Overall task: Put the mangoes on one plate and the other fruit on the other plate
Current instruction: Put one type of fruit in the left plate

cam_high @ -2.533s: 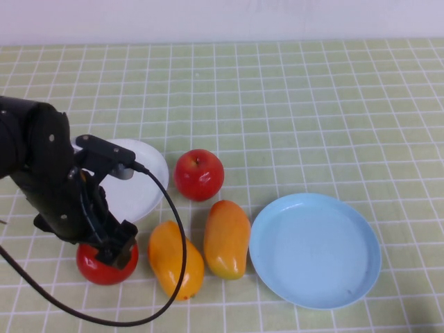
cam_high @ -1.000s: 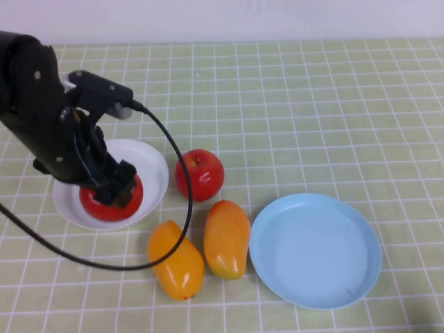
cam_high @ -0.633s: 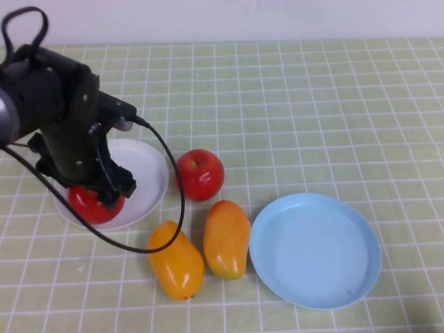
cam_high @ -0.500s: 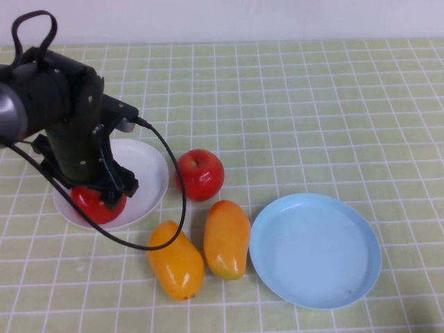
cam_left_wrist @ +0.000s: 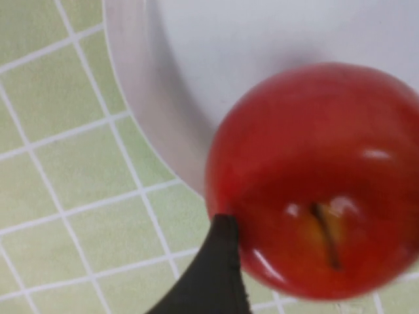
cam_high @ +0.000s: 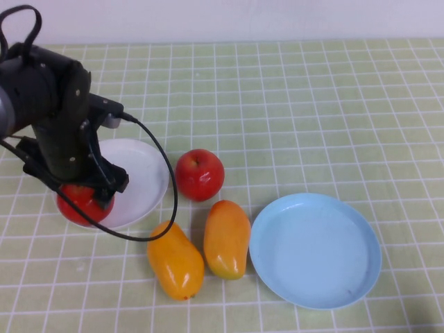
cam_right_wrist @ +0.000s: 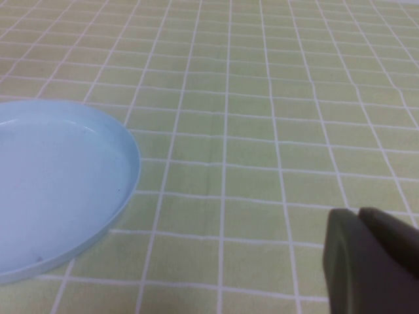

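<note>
My left gripper hangs over the white plate, holding a red apple at the plate's near-left rim. In the left wrist view, the apple fills the frame above the plate's rim, and one dark finger presses its side. The second apple sits on the table right of the white plate. Two mangoes lie side by side in front of it. The light blue plate is empty. My right gripper is shut, low over the table beside the blue plate.
A green checked cloth covers the whole table. The left arm's black cable loops down between the white plate and the nearer mango. The right arm is out of the high view.
The left gripper lifted the apple from the table in front of the white plate, carried it over the plate, then shifted it left toward the plate's near-left rim. The other fruit stayed put.
</note>
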Controlling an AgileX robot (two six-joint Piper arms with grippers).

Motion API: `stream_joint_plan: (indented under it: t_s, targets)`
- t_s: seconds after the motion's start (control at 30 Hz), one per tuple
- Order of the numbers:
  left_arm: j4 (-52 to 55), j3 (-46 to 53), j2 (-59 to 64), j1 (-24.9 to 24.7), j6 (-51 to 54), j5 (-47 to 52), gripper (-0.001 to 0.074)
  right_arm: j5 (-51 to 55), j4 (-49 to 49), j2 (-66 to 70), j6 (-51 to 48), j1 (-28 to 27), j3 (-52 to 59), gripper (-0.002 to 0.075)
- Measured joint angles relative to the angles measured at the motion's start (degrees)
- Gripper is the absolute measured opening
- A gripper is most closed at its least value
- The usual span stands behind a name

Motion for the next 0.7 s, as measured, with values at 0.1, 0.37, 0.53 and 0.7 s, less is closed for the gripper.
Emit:
stream_joint_plan:
  t_s: [0.1, 0.37, 0.53, 0.7]
  targets:
    - [-0.2, -2.0, -1.1, 0.0, -0.1, 2.5, 0.0668, 0.0, 0.0, 0.0, 0.0, 0.0, 0.0, -0.0015]
    - [-8.7, -11.7, -3.4, -0.5, 2.2, 7.3, 0.0668, 0.0, 0.0, 0.0, 0.0, 0.0, 0.0, -0.0015]
    - [-12.9, -12.1, -2.0, -4.6, 10.2, 2.6, 0.0668, 0.0, 0.0, 0.0, 0.0, 0.0, 0.0, -0.0015]
    - [-14.4, -12.1, 1.9, -8.6, 15.5, -2.4, 0.0669, 0.0, 0.0, 0.0, 0.0, 0.0, 0.0, -0.0015]
